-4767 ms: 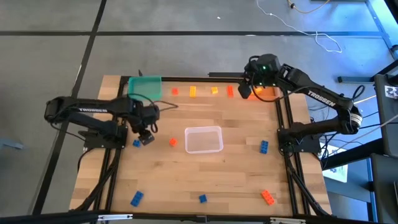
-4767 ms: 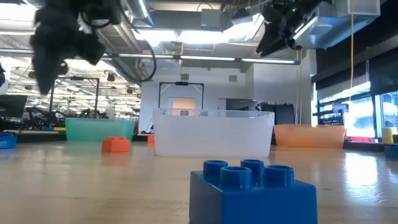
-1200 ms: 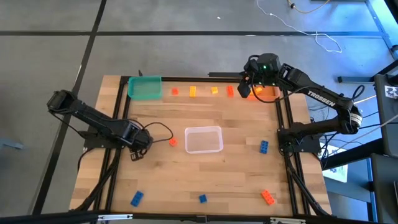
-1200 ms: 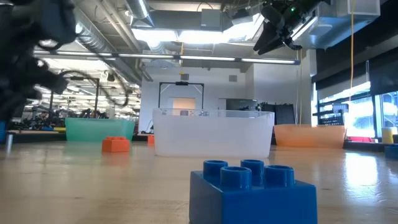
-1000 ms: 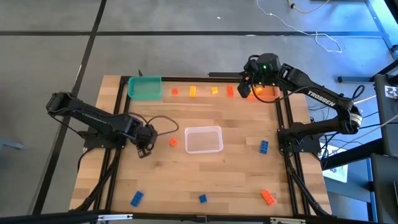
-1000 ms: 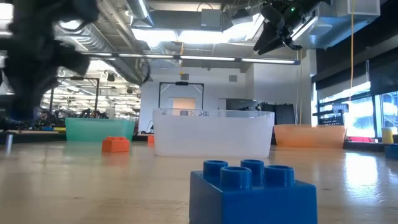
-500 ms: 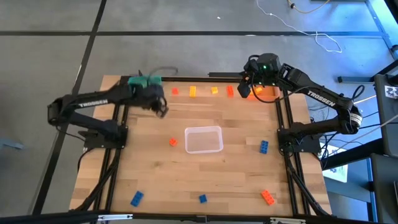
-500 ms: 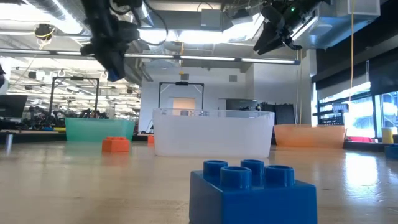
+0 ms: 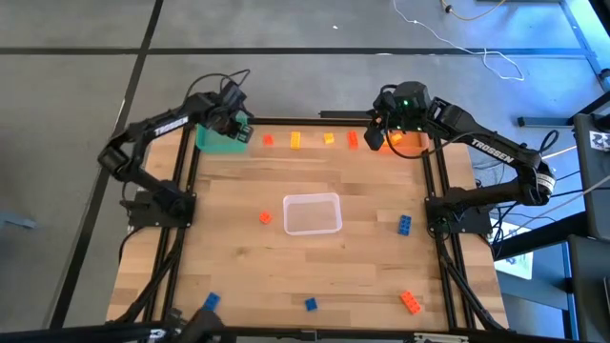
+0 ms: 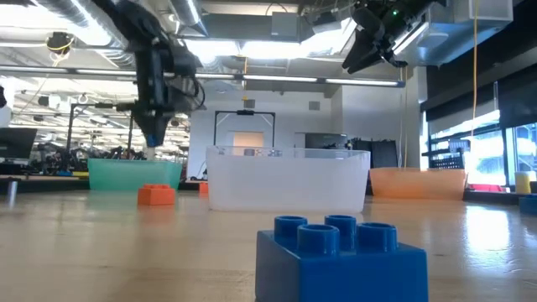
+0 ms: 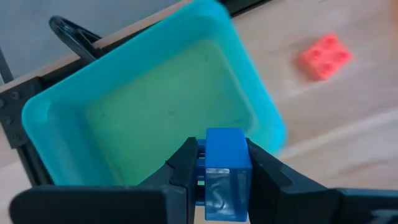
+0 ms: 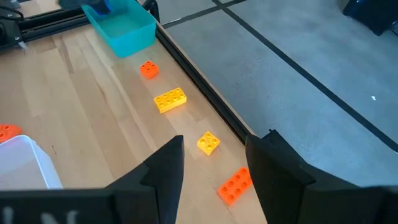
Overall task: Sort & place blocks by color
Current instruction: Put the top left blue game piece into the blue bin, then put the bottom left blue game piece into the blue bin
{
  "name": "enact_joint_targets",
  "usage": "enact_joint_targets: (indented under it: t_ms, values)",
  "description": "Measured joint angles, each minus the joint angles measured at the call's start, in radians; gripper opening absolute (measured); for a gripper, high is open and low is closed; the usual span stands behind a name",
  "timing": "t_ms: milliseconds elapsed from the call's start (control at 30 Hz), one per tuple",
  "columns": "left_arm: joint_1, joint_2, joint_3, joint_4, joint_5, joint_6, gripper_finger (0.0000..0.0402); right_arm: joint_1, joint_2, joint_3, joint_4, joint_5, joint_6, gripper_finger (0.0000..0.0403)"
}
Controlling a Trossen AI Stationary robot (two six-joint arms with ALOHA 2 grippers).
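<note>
So in the last second or so the left arm swung from low beside the clear bin (image 9: pixel 313 213) all the way across to the teal bin (image 9: pixel 215 141), and the left claw (image 11: pixel 221 163) now hangs right over it, clenched on a blue block (image 11: pixel 225 171). The teal bin looks empty in the wrist view, so I'd guess this is the drop-off for blue and the block just needs letting go.

The right claw (image 12: pixel 211 163) is parked high over the orange bin (image 9: pixel 408 143), fingers spread with nothing between them.

Room-wise: the teal bin sits at the desk (image 9: pixel 362 276) corner, tight against the black frame rail, so there's not much slack past its outer walls. Toward the clear bin it's open wood, with only a red-orange block (image 9: pixel 267 140) just beside the teal bin. More blocks line the edge between the teal and orange bins: a yellow one (image 9: pixel 295 141), a smaller yellow (image 9: pixel 329 139), an orange one (image 9: pixel 352 141). A few others lie scattered well away from the teal bin.
</note>
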Motion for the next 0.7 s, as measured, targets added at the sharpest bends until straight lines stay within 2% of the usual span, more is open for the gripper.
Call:
enact_joint_targets:
  t_ms: [233, 467, 700]
  values:
    - [0.061, 0.114, 0.000, 0.058, 0.015, 0.013, 0.0081, 0.000, 0.000, 0.000, 0.000, 0.000, 0.000, 0.0173]
    - [0.080, 0.139, 0.000, 0.084, 0.009, 0.012, 0.0153, 0.000, 0.000, 0.000, 0.000, 0.000, 0.000, 0.0173]
    - [0.083, 0.125, 0.000, 0.081, 0.025, 0.025, 0.0164, 0.000, 0.000, 0.000, 0.000, -0.001, 0.000, 0.0173]
